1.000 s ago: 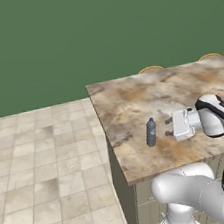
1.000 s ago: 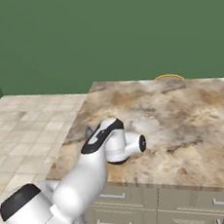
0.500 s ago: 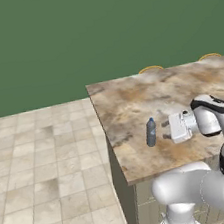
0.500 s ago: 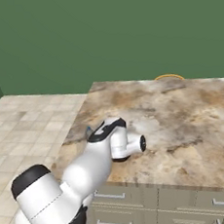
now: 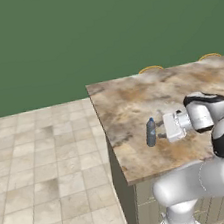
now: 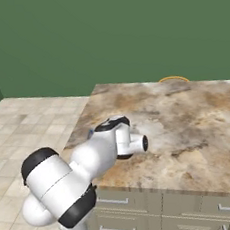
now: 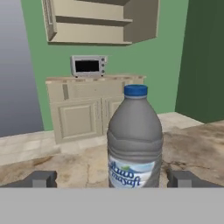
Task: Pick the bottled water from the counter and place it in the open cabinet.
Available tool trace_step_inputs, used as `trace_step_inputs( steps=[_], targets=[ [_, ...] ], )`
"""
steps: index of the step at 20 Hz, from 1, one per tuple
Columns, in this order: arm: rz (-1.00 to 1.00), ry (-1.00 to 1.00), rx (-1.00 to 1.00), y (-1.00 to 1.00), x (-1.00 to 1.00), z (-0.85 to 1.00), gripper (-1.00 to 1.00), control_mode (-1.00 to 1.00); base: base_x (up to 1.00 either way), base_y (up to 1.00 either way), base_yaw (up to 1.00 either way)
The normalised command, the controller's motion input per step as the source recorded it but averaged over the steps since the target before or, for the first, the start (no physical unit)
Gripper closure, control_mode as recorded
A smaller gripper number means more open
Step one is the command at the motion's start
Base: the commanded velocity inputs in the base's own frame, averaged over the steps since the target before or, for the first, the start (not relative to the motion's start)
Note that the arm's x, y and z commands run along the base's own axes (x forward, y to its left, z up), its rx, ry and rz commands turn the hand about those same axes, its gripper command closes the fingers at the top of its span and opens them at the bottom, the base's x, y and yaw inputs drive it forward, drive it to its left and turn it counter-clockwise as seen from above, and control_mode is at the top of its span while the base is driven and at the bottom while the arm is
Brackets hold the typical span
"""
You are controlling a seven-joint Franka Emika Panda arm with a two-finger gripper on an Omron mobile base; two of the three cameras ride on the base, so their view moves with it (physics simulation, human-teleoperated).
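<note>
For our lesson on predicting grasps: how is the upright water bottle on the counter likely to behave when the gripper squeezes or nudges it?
The bottled water stands tall and slim, so a nudge near its cap could tip it. Its smooth, translucent plastic wall may flex and slip. If tipped, its round body would probably roll on the counter.

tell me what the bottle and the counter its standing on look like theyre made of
Bottled water: likely thin plastic, translucent grey-blue with ribbed shoulders, an opaque blue cap and a printed label.
Counter: looks like polished stone, going by its beige-brown marbled veining; it could be a laminate imitation.
</note>
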Motion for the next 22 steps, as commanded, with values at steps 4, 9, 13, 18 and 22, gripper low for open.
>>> trace_step_inputs(
  steps=[4, 9, 13, 18, 22],
  targets=[
    [0.05, -0.03, 0.00, 0.02, 0.02, -0.03, -1.00, -1.00, 0.00, 0.00, 0.00],
    [0.05, -0.02, 0.00, 0.06, 0.10, -0.03, -1.00, -1.00, 0.00, 0.00, 0.00],
    [0.04, -0.02, 0.00, 0.13, 0.10, -0.04, -1.00, -1.00, 0.00, 0.00, 0.00],
    [0.05, -0.02, 0.00, 0.16, 0.02, -0.07, -1.00, -1.00, 0.00, 0.00, 0.00],
    [0.05, 0.00, 0.00, 0.15, 0.04, -0.07, -1.00, -1.00, 0.00, 0.00, 0.00]
  ],
)
